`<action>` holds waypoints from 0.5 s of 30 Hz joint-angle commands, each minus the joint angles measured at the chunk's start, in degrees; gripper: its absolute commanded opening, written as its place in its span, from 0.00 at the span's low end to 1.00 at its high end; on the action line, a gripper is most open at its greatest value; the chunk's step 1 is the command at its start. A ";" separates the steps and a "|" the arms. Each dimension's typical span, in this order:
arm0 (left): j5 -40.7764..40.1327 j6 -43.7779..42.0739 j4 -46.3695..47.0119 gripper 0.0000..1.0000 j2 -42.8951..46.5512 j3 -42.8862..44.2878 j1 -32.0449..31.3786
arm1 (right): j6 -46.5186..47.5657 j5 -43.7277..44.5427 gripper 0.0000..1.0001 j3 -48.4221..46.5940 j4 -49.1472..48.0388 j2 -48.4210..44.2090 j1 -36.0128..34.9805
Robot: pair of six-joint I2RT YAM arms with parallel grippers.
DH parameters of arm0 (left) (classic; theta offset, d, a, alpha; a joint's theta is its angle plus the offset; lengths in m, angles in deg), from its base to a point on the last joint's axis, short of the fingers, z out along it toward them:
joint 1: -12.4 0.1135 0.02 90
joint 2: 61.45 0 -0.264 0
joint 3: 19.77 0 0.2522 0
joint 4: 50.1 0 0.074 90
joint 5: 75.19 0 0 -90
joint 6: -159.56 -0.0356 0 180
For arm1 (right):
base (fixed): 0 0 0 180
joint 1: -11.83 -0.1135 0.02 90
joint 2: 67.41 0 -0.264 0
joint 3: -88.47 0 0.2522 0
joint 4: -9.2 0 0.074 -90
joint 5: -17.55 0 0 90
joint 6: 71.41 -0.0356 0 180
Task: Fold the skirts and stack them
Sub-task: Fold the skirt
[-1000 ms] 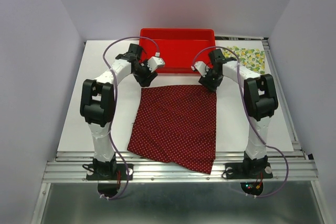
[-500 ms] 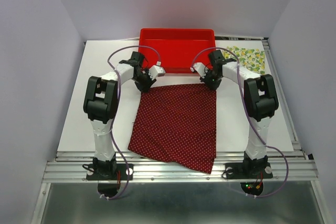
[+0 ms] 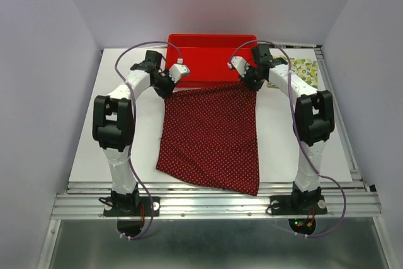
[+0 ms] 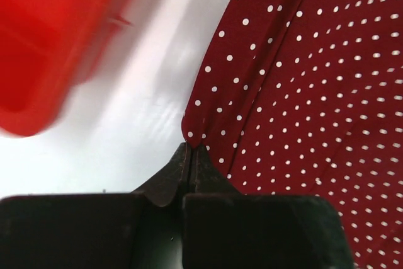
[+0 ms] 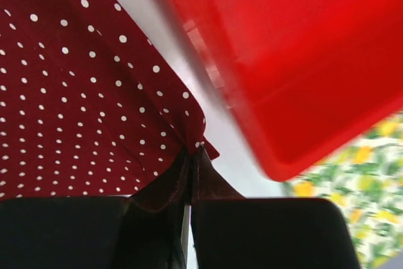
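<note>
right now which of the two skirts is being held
The dark red dotted skirt: both jaws pinch its far corners. The lemon-print skirt lies free beside the red tray.

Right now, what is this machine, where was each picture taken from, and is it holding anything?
It is a robot with a left arm and a right arm, bolted side by side at the near edge of a white table. The wide picture looks down from above and behind them. The two close-ups come from a small camera on each wrist, looking along the fingers. Between the arms lies a dark red skirt with white dots. The left claw is shut on its far left corner, and the right claw on its far right corner. Behind the skirt stands a red tray. At the far right lies a lemon-print skirt, untouched.
</note>
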 commanded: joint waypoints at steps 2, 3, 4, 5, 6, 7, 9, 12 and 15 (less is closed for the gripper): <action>-2.42 1.48 1.01 0.00 8.02 7.11 1.66 | -0.24 3.27 0.01 -9.44 -1.76 -4.37 0.92; -2.42 1.39 1.01 0.00 8.37 7.55 1.75 | -0.24 3.19 0.01 -10.06 -1.76 -4.81 0.92; -2.43 1.22 1.01 0.00 9.07 7.73 1.84 | 0.11 3.01 0.01 -10.42 -1.49 -5.25 0.92; -2.43 0.96 0.40 0.00 9.34 7.90 1.93 | 0.37 2.57 0.01 -10.68 -1.06 -6.38 0.92; -2.60 -0.18 0.22 0.00 10.04 7.56 1.93 | 0.55 2.13 0.01 -10.60 -0.36 -6.83 0.92; -2.60 -0.45 0.31 0.00 10.48 6.94 1.93 | 0.72 1.00 0.01 -10.33 0.78 -7.35 0.92; -2.69 -1.33 0.57 0.00 11.53 4.93 1.93 | 1.25 -0.24 0.01 -8.15 1.49 -9.02 0.92; -1.90 -2.56 0.57 0.00 13.63 1.25 1.93 | 1.60 -1.03 0.01 -4.81 2.28 -11.22 0.92; -1.90 -3.97 1.63 0.00 16.97 -3.06 1.93 | 1.25 -3.14 0.01 -3.39 5.53 -12.98 0.22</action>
